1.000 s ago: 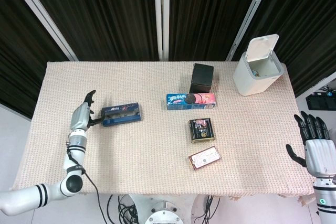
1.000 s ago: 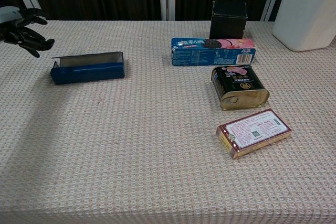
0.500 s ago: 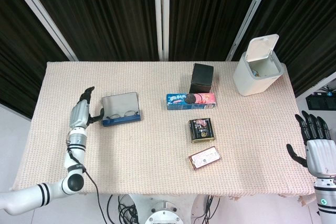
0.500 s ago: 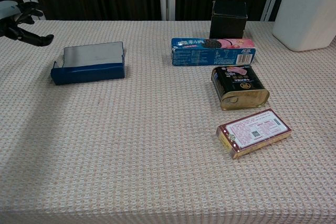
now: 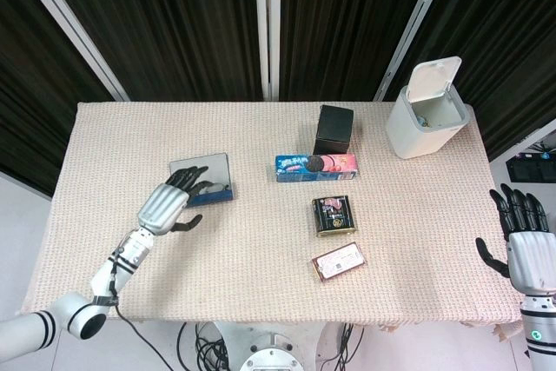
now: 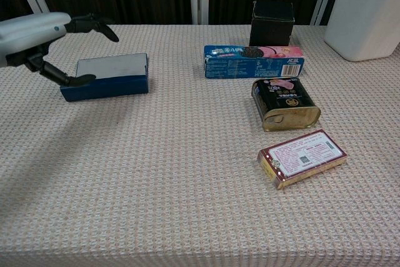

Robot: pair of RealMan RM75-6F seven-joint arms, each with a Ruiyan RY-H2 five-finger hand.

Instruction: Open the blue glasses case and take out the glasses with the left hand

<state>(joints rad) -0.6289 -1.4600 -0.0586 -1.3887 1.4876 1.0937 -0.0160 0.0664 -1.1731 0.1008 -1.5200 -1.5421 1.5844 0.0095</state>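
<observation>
The blue glasses case (image 5: 211, 193) (image 6: 106, 84) lies on the left of the table with its grey-lined lid (image 5: 201, 168) standing up. My left hand (image 5: 170, 204) (image 6: 32, 34) reaches in from the near-left side with its fingers spread over the open case. In the chest view the thumb tip (image 6: 80, 80) sits at the case's front wall while the other fingers (image 6: 95, 24) hover above the lid. Those fingers cover the inside of the case, hiding the glasses. My right hand (image 5: 525, 246) hangs beyond the table's right edge, fingers apart and holding nothing.
A blue and pink biscuit box (image 5: 315, 166) lies mid-table with a black box (image 5: 334, 129) behind it. In front of them lie a dark tin (image 5: 334, 215) and a small red packet (image 5: 339, 261). A white lidded bin (image 5: 427, 109) stands at the back right.
The case lid swung from nearly flat to fully raised. My left hand moved from the case's left end round to its front and now reaches over it. The right hand stayed put.
</observation>
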